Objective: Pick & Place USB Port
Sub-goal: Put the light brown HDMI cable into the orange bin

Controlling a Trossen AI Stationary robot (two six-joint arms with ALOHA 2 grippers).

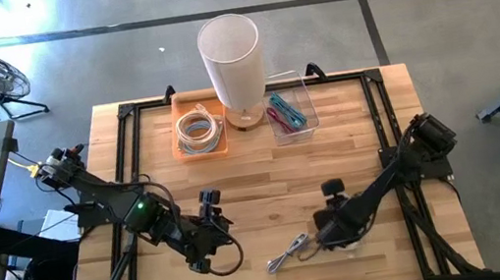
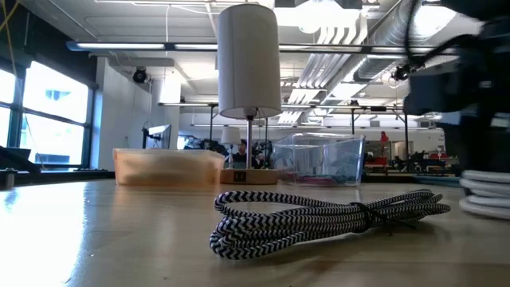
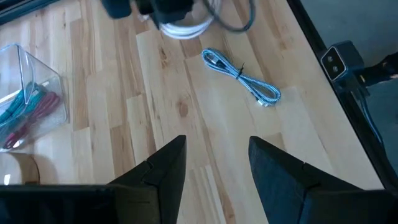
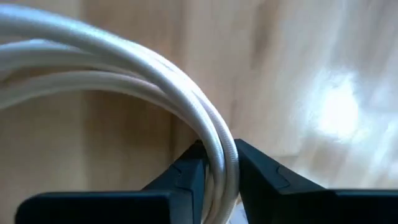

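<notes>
High view: the right gripper (image 1: 336, 236) is low on the pale wooden slatted surface (image 1: 265, 172), on the white coiled cable (image 1: 343, 243) near the front edge. The bundled black-and-white braided USB cable (image 1: 289, 252) lies just beside it, toward the surface centre, with its long axis running diagonally. The left gripper (image 1: 207, 238) waits near the front, on the other side of the braided cable. At the rear stand an orange tray (image 1: 202, 151) holding another white coil, a white cylindrical lamp (image 1: 232, 58) and a clear plastic bin (image 1: 306, 115) of coloured cables.

Low view: the braided cable (image 2: 319, 219) lies flat in the foreground; the white coil (image 2: 488, 194) shows at the picture's edge under the dark arm.

Left wrist view: the left gripper (image 3: 213, 167) is partly open and holds nothing. It looks toward the braided cable (image 3: 242, 76), which lies well apart from it on bare wood.

Right wrist view: the right gripper (image 4: 219, 163) is narrowed onto strands of the white coil (image 4: 124, 68), both fingers (image 4: 186, 177) pressing the cable (a firm pinch, by the look of it).

Key relation: the white coil sits directly in the right gripper; the orange tray lies toward the rear, across the surface, so the carry probably runs rearward.
</notes>
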